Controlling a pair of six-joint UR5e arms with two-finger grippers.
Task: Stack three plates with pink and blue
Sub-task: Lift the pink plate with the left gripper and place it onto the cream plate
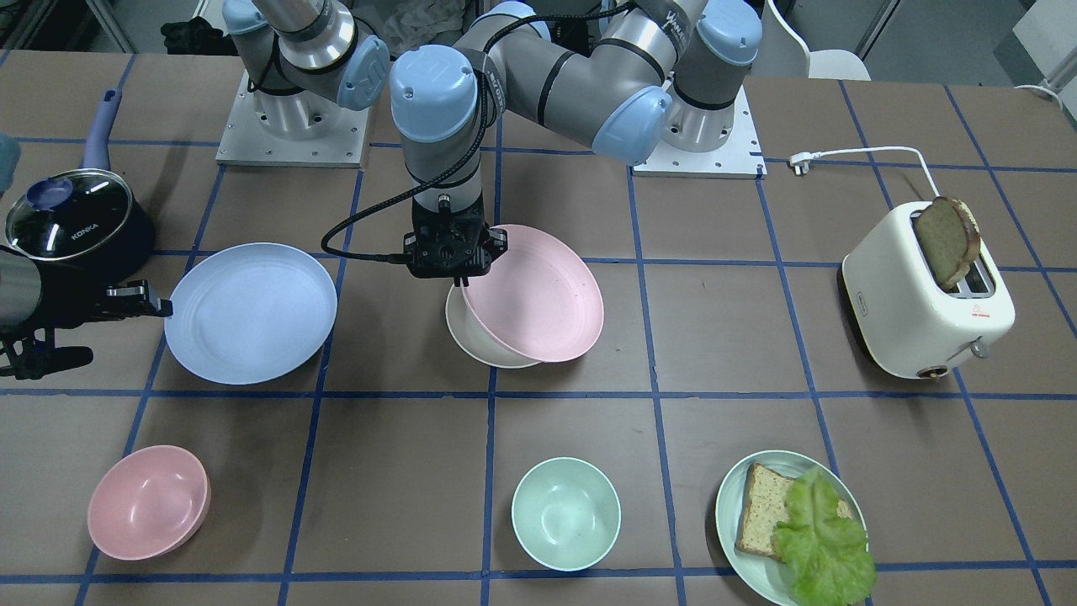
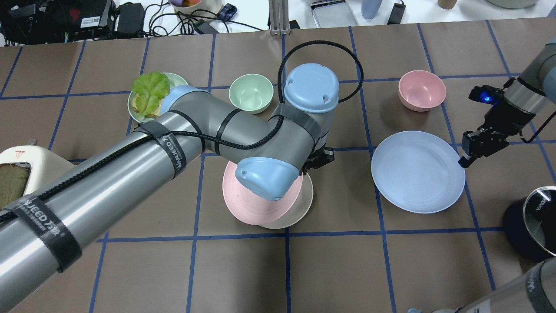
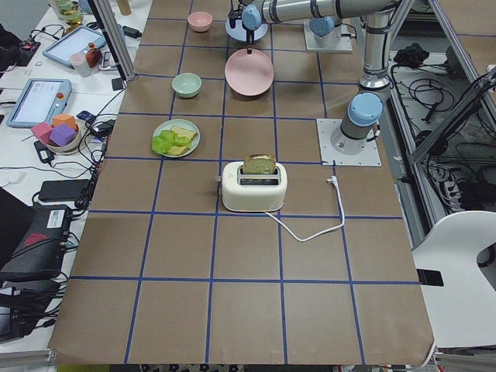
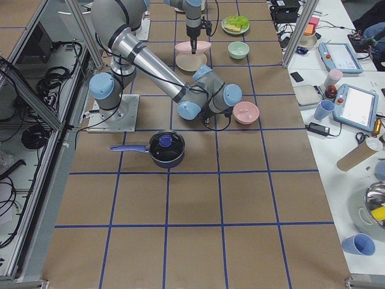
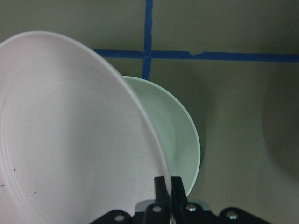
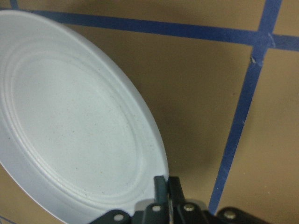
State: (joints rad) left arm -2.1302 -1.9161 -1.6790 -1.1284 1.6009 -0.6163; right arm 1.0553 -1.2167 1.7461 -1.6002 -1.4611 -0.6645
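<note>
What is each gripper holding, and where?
Left gripper holds the pink plate by its rim, over the cream plate; right gripper holds the blue plate by its rim.

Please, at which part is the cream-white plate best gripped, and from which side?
Probably pinch the cream-white plate by its thin rim, coming from the side that faces the blue plate. Only that arc lies bare; the tilted pink plate, held by the left gripper, overhangs the rest.

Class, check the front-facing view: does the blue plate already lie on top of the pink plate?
No, the blue plate is by itself, well apart from the pink plate, which overlaps the cream plate.
</note>
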